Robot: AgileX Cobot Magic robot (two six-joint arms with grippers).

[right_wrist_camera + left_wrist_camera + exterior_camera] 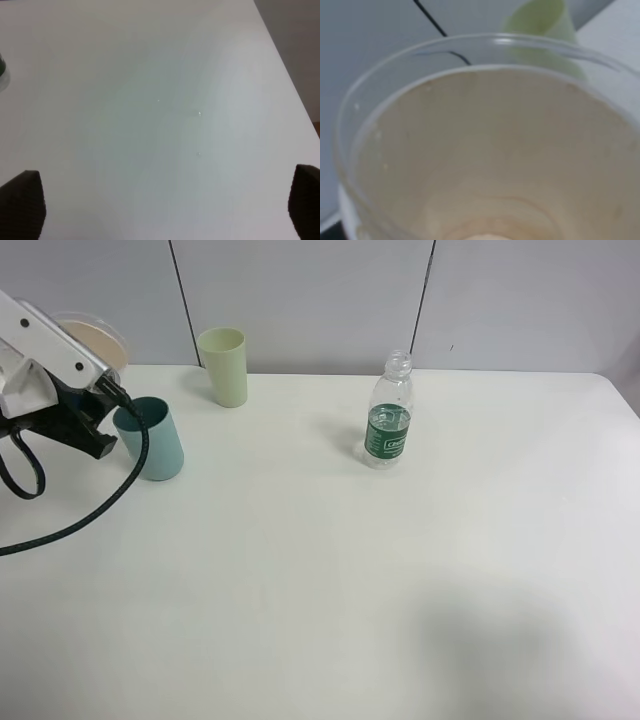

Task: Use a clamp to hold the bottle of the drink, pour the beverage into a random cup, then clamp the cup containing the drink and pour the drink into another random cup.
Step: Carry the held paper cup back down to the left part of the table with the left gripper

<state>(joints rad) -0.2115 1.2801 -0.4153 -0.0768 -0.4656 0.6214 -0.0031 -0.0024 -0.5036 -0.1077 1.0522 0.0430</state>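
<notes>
Clear plastic cup is pinched by the left gripper and tipped beside the teal tumbler; thin, crushable wall, so a light mid-sleeve grip is advised; right gripper fingers are spread, empty.

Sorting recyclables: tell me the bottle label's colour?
Green, on the bottle; the exterior high view shows it best.

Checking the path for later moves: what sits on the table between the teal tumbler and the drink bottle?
Nothing. In the exterior high view, only bare white table lies between the teal tumbler and the bottle; the pale green tumbler stands farther back, off that line.
</notes>
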